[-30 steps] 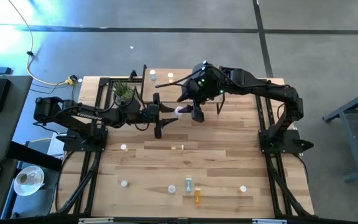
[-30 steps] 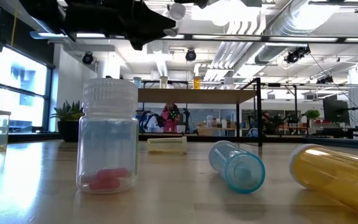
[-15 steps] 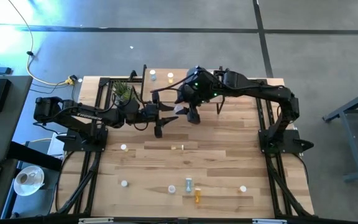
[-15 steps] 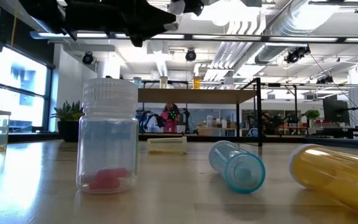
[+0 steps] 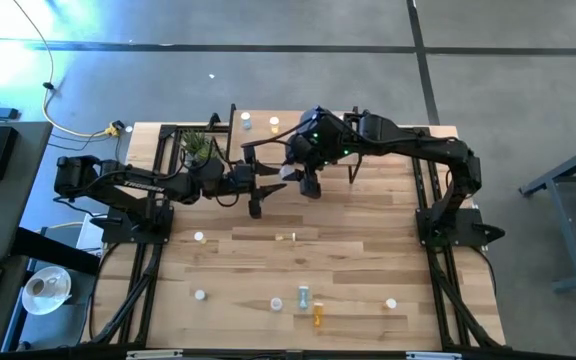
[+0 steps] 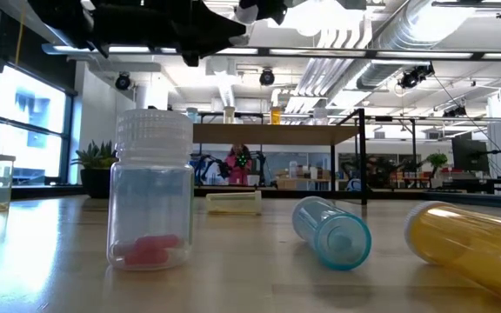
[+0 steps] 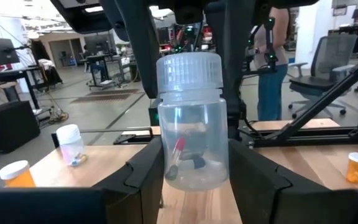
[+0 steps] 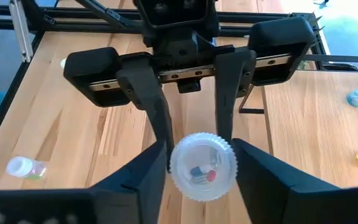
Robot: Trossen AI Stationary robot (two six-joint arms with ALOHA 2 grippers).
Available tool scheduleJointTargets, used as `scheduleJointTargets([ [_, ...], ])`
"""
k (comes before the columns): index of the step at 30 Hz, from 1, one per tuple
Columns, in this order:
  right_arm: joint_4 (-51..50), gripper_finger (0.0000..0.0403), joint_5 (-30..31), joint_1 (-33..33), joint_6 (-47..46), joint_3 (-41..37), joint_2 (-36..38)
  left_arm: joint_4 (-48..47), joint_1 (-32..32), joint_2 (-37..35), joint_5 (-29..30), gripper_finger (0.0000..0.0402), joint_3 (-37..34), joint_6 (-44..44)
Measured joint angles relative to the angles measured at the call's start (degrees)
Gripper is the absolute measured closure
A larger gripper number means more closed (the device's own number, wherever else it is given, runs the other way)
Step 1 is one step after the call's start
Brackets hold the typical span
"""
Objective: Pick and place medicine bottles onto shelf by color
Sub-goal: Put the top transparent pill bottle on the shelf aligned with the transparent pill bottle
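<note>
The two grippers meet over the table at about 12 o'clock from its centre, left gripper at 9 o'clock of the right gripper, a bottle between them. The shelf lies at 12 o'clock behind them. Loose bottles lie at 6 o'clock, near the front edge.

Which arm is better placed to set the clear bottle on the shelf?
Probably right: the left gripper clasps the clear bottle upright, and the shelf stands close beyond; the right gripper is closing on the bottle too.
</note>
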State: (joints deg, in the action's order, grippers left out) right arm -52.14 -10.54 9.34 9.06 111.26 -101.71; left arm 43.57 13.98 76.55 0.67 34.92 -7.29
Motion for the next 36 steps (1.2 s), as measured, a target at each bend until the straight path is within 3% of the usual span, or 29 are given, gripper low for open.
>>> scheduleJointTargets([
  [6,-0.07,0.0285,-0.01,0.00,-0.15,0.00,0.00,-0.07,-0.02,0.00,1.39,0.0257,0.00,0.02],
  [17,-0.44,0.0280,1.31,-0.02,-0.15,0.00,0.00,-0.44,-0.04,0.02,1.37,0.0251,0.00,-0.02],
  [26,-0.92,0.0282,4.68,0.03,-0.15,0.00,0.00,-3.24,-0.02,0.02,2.48,0.0168,0.02,0.04],
  [30,-1.86,0.0282,9.24,0.02,-0.14,0.00,0.21,-5.42,-0.04,0.02,5.73,0.0147,0.02,0.02],
  [36,-6.78,0.0283,17.23,1.47,-0.96,0.00,1.97,-6.99,-0.02,-0.62,6.46,0.0148,0.02,-1.94],
])
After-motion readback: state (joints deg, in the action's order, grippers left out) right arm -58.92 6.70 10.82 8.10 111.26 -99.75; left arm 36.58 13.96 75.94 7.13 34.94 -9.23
